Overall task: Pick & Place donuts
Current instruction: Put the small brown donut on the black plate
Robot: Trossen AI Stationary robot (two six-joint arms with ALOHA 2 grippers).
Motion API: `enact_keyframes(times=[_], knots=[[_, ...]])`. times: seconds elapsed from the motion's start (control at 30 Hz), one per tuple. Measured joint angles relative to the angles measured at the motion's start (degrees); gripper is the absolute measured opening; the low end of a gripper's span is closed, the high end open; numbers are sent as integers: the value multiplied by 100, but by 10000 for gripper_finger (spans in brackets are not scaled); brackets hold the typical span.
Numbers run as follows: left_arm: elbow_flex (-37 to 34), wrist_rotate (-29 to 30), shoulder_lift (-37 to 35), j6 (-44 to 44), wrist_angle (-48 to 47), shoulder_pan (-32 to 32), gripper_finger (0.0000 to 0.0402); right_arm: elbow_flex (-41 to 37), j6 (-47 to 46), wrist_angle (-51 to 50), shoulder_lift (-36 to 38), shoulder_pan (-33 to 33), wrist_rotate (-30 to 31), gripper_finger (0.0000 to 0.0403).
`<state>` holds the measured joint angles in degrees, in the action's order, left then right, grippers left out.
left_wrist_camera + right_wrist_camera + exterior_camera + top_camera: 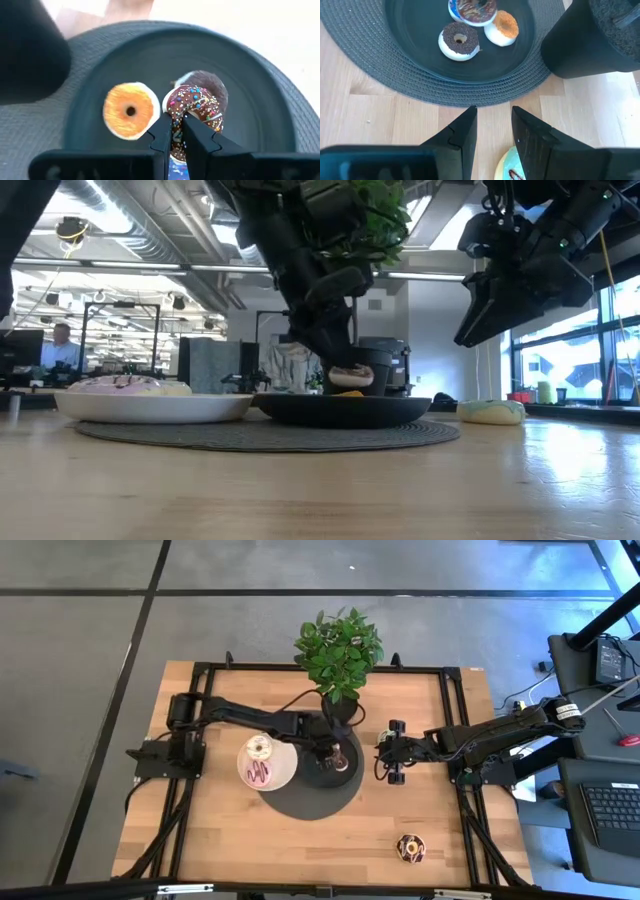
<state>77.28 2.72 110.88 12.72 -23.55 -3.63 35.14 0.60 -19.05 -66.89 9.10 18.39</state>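
Note:
My left gripper [177, 131] is shut on a chocolate donut with coloured sprinkles [195, 104] over the round black plate [250, 85]. An orange-iced donut [129, 111] and a plain chocolate donut [207, 81] lie flat on that plate. My right gripper [492, 127] is open and hangs above the table right of the plate. A pale green donut [509, 167] lies on the wood below and between its fingers, untouched. Two more donuts [259, 760] lie on the white plate [285, 775]. Another chocolate donut [410, 847] lies near the table's near edge. My left gripper pinches the sprinkled donut's ring on one side [176, 125] between its two fingers, coming from above and pointing down. The donut hangs tilted below the fingers [350, 376], just over the black plate's floor. I cannot tell whether its lower edge touches the plate.
The black plate sits on a round grey woven mat [370, 60], and the white plate overlaps the mat's left side. A potted plant in a dark pot [340, 650] stands at the far edge, just behind the black plate. Bare wood lies toward the near edge.

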Motion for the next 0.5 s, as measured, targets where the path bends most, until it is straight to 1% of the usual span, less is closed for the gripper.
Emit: enact_keyframes(times=[0.1,0.5], knots=[[2,7,91,-47,171,25,33,0,9,-2,0,0,0,124],[0,77,93,-6,150,23,35,0,-9,-7,0,0,0,124]])
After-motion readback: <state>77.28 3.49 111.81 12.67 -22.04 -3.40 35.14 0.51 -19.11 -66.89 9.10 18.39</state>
